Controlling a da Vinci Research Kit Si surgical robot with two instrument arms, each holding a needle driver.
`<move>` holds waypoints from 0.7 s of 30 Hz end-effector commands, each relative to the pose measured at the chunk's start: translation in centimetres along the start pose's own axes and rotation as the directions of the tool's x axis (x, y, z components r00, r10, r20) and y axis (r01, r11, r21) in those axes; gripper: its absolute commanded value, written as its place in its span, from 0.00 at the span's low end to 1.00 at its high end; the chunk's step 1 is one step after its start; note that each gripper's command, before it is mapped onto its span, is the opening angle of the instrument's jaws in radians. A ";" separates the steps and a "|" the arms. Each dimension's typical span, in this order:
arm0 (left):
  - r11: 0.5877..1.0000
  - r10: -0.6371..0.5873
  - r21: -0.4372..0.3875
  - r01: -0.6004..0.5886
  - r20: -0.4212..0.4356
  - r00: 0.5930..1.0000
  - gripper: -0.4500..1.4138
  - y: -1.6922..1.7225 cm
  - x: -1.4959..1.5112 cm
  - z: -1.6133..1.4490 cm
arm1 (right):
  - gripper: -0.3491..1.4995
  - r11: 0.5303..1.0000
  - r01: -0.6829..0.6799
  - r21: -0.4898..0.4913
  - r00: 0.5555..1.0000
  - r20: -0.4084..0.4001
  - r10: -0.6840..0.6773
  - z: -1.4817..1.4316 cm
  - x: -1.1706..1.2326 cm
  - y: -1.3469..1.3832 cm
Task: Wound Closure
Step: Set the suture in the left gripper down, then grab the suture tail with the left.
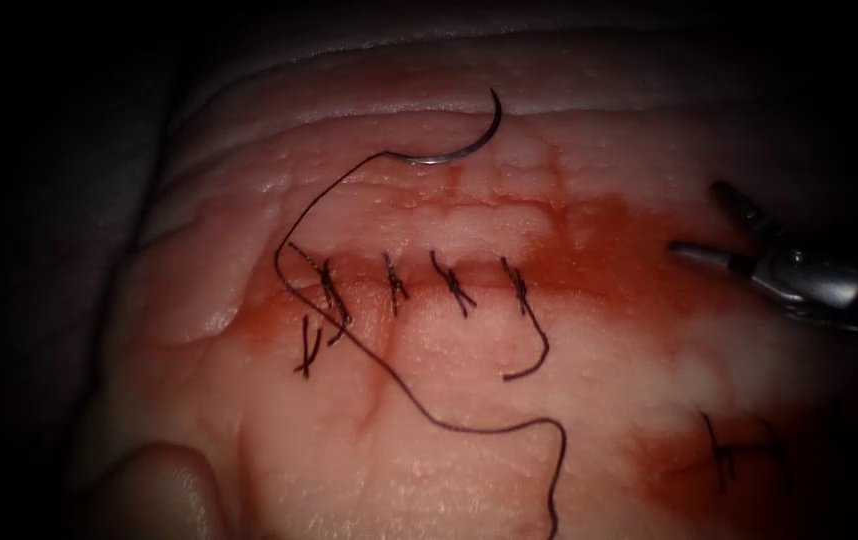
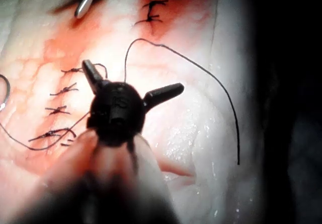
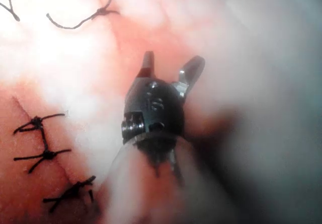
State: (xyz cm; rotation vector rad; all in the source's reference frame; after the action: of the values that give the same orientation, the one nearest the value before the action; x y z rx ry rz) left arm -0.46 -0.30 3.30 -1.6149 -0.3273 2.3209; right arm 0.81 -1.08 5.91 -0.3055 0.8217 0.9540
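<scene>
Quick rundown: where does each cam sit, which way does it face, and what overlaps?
Endoscope: above and in front of the tissue; stitched cut, loose needle, right gripper open.
Left wrist: along its shaft; left gripper open, empty, over the stitches.
Right wrist: along its shaft; right gripper open, empty.
Shared: endoscope and left wrist both show the thread.

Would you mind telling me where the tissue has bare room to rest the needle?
Bare tissue lies between the stitched cut, the open right tool and the lower stitches. It is crowded left, where thread loops from the needle, lying loose above the cut.
</scene>
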 end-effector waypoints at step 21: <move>0.989 -0.141 0.077 0.123 0.336 0.931 0.35 -0.58 -0.91 2.62 | 0.82 1.000 0.008 0.015 0.999 0.032 -0.009 0.07 -0.01 -0.10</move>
State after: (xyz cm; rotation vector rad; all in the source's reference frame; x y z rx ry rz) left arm -2.53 -0.15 5.18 -1.1093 -0.4359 2.4771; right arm 0.85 -1.08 5.90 -0.2841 0.7942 0.9396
